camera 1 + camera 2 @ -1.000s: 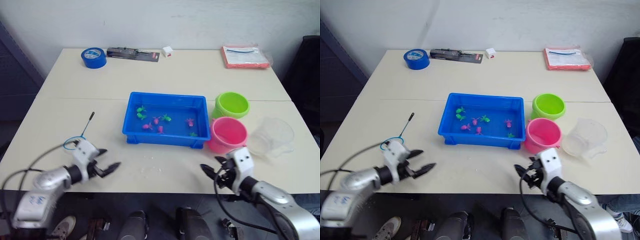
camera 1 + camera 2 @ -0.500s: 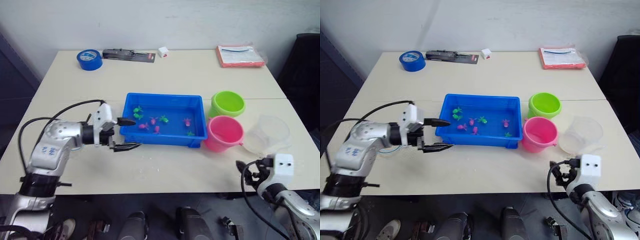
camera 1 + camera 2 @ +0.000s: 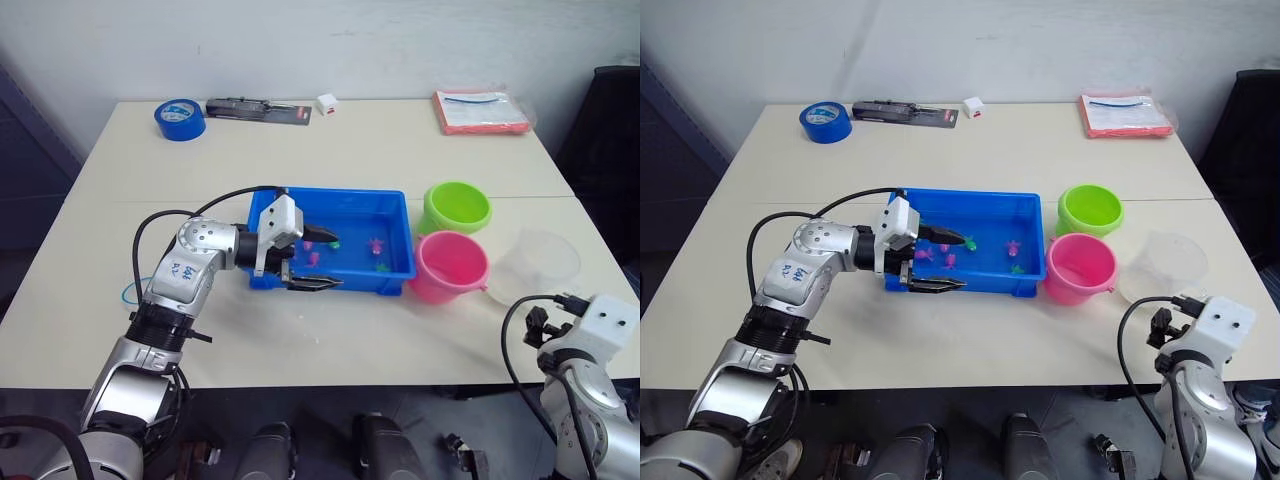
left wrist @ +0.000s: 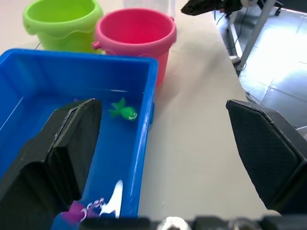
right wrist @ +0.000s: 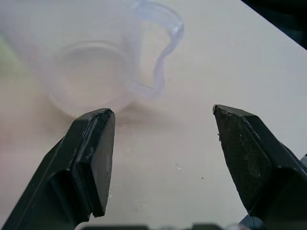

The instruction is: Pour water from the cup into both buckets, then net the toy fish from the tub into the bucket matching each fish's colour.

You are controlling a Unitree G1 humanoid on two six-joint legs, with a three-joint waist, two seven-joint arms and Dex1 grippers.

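The blue tub (image 3: 331,196) stands mid-table with several pink and green toy fish (image 3: 377,243) in shallow water. My left gripper (image 3: 336,260) is open and hovers above the tub's near wall, both fingers higher than the rim; a green fish (image 4: 123,111) lies just ahead of it. To the tub's right are the green bucket (image 3: 457,207) and the pink bucket (image 3: 447,268), with the clear cup (image 3: 545,262) beyond them. My right gripper (image 5: 161,112) is open at the near right table edge, facing the cup (image 5: 91,62), apart from it. A bit of the net's blue ring (image 3: 126,293) peeks beside my left arm.
Along the far edge lie a blue tape roll (image 3: 180,118), a black packaged tool (image 3: 258,108), a small white box (image 3: 326,103) and a pink packet (image 3: 482,110). A dark chair (image 3: 610,130) stands off the table's right side.
My left arm has swung from the near left corner across to the tub's near wall, still open. The right arm has drawn back to the right, near the cup. The camera also shifted.
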